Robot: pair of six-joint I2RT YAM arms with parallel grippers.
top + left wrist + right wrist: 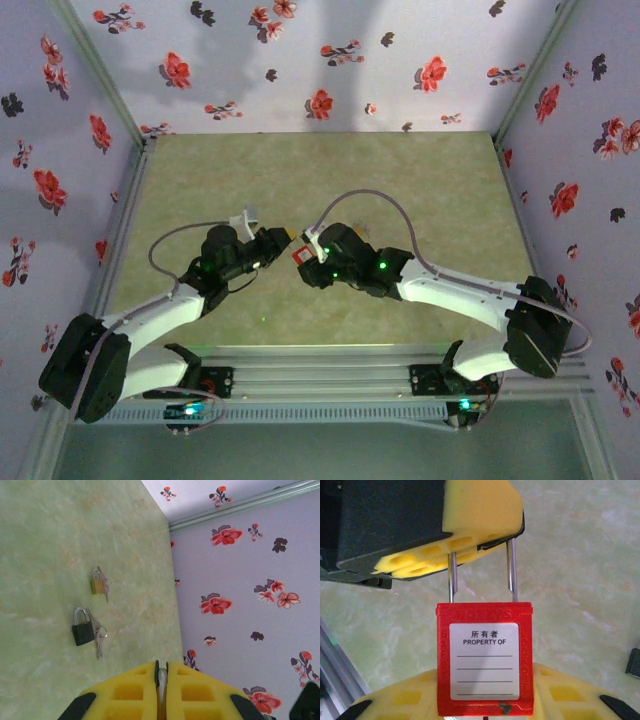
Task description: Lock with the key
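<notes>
Left gripper (161,675): closed tight on the top of the shackle (511,572); the thin steel bow sits between its yellow fingers (135,692).
Red padlock (484,657): in the air over the middle of the table (400,180), between the two grippers, with the body on the right side and the shackle pointing left.
Body of the padlock: a red plastic block with flat faces and square edges. It has a smooth white label (484,675) with the words "PROPERTY OF" and empty lines.
Shackle: two straight, shiny, round steel legs. Both reach the top of the body, but I cannot tell if they are clicked in.
Handling, my judgement: stiff and rather light, not fragile. The steel is slippery and can turn in a grip, so the flat sides of the body are the better place to hold.
Key for this padlock: I cannot see it; the bottom of the body is hidden.
Right gripper (485,702): half closed around the lower part of the red body, one yellow finger on each side.
Fingers, material: yellow plastic with square hollow pockets, and black at the outer ends.
Brass padlock (98,585) and black padlock (83,632): small, lying flat on the table beyond the left fingertips, near each other but apart, each with keys (100,640) on a ring.
Table surface: pale green, marbled, a little glossy.
</notes>
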